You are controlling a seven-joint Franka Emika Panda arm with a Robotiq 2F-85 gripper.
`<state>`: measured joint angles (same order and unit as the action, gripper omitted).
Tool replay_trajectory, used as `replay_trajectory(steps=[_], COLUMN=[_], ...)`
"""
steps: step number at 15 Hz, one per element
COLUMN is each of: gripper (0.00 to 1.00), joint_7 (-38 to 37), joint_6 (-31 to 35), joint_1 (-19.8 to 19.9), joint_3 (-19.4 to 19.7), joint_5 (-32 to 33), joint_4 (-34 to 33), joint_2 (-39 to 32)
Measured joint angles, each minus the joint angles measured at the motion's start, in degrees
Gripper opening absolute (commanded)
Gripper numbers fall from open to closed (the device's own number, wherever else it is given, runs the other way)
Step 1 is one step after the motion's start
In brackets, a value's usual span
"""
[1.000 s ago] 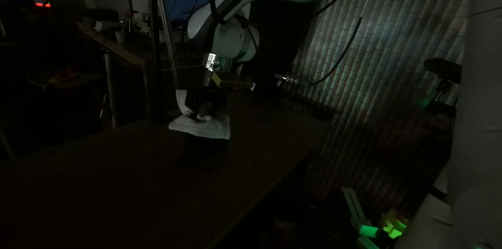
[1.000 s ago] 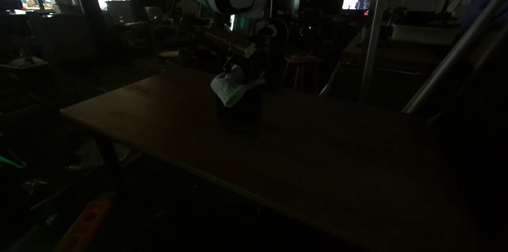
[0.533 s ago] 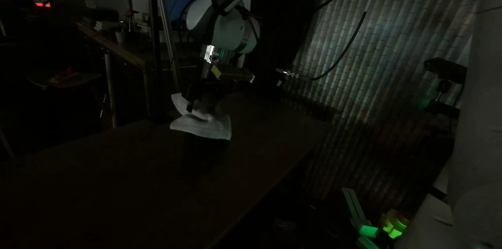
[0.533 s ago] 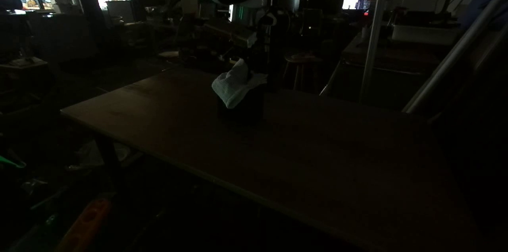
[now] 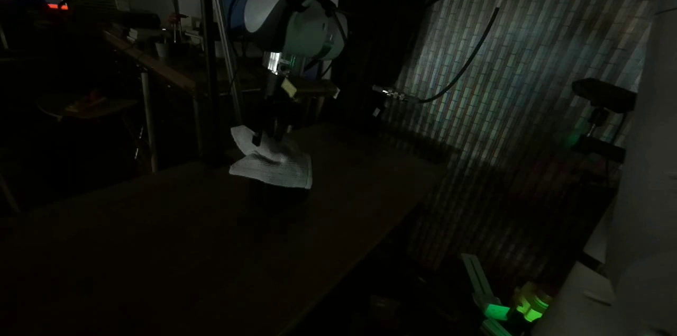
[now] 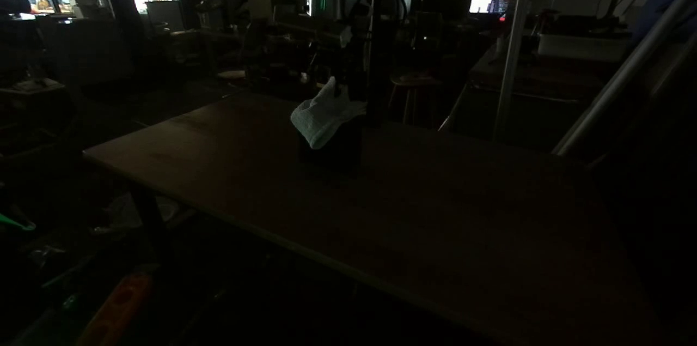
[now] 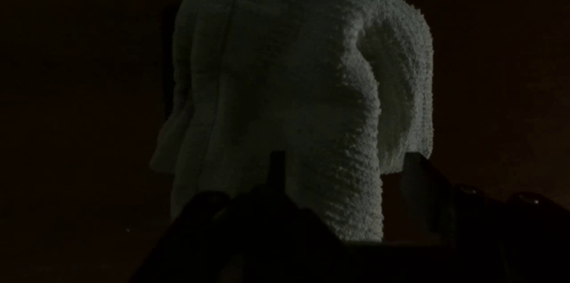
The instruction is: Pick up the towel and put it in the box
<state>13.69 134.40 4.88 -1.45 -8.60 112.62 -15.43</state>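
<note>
A pale, light-coloured towel [image 5: 277, 164] lies bunched and draped over the top of a dark box [image 5: 280, 199] on the table. In an exterior view the towel [image 6: 321, 120] has a raised peak and hangs over the side of the dark box [image 6: 340, 144]. The box's opening is hidden under the towel. My gripper [image 5: 268, 136] is just above the towel, pointing down. In the wrist view my gripper [image 7: 345, 158] is open, its two dark fingers [image 7: 277, 171] wide apart. The towel [image 7: 289, 73] shows beyond and between them, with nothing visibly clamped.
The brown table [image 6: 218, 171] bears the box. A metal pole [image 6: 514, 52] and a wooden stool [image 6: 416, 82] stand beyond it. A bench [image 5: 158, 63] with items is behind, and a corrugated wall [image 5: 476, 87] stands beside the arm. The scene is very dark.
The arm and gripper have risen a little but are still close to the towel. The towel has stayed on the box, with its peak and folds now more exposed and its flap slightly shifted.
</note>
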Motion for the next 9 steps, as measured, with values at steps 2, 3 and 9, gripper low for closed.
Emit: replay_trajectory(steps=[2, 3, 9], gripper=[0.24, 0.17, 0.09], joint_7=[0.0, 0.0, 0.0], joint_6=[-0.15, -0.19, -0.26], joint_1=[-0.35, -0.51, -1.34], joint_3=[0.0, 0.0, -0.07], joint_5=[1.69, 2.42, 4.7], joint_4=[-0.03, -0.03, -0.19], joint_2=[0.32, 0.45, 0.76])
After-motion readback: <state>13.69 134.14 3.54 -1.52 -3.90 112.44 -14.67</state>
